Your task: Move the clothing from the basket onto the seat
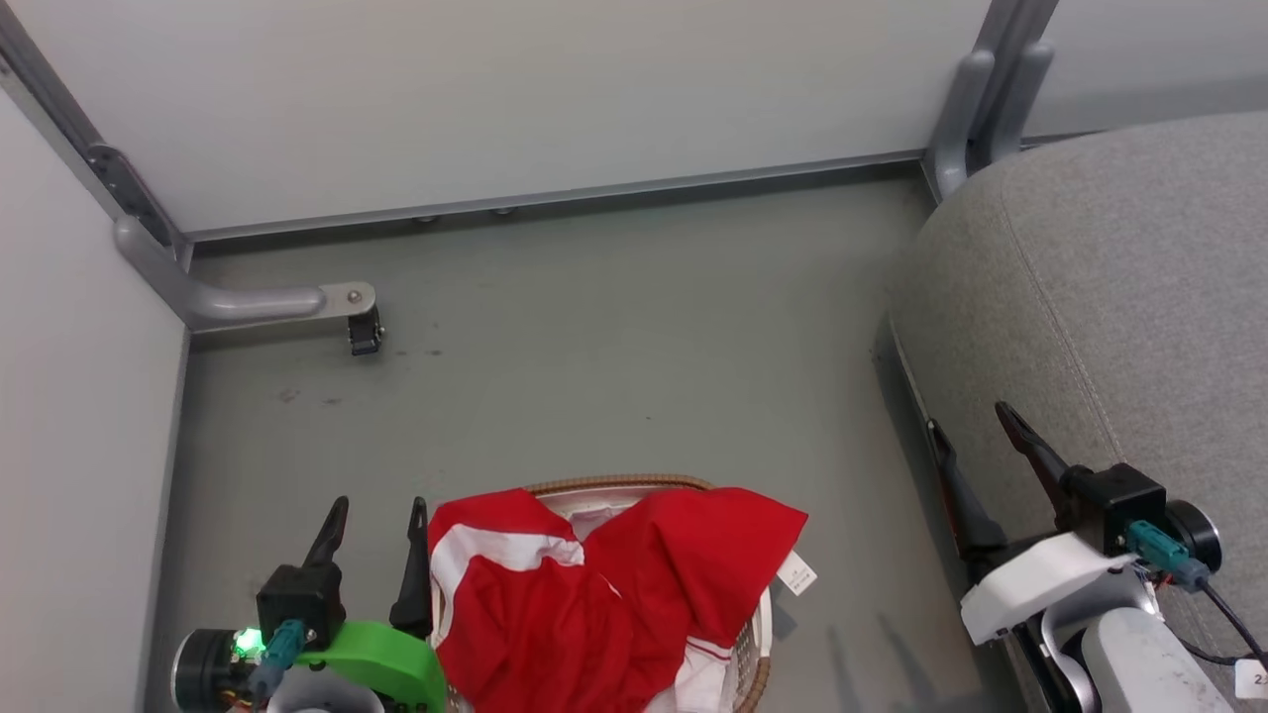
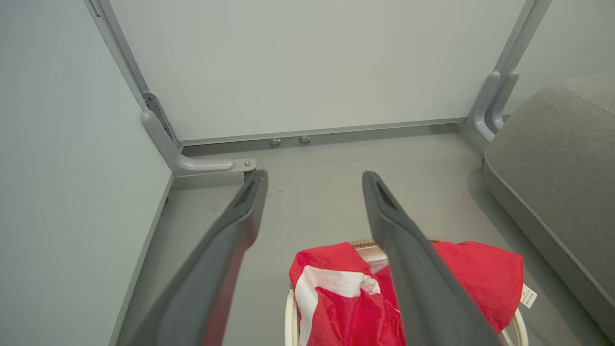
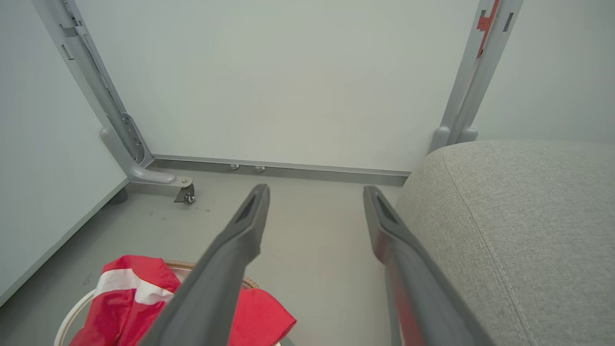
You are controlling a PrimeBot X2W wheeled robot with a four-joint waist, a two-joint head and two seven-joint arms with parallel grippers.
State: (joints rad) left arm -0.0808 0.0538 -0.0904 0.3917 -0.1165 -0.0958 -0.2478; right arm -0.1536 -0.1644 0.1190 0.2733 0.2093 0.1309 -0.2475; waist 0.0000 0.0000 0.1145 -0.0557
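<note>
Soft red clothing (image 1: 594, 604) heaped in oval basket (image 1: 619, 484); grey woven seat (image 1: 1119, 297) right; left gripper (image 1: 379, 507), right gripper (image 1: 969, 418) spread wide, empty.

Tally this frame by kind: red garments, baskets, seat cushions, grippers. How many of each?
Red garments: 2, striped garment and tagged garment
Basket: 1
Seat cushion: 1
Grippers: 2, left gripper and right gripper, both open
Total: 6
</note>
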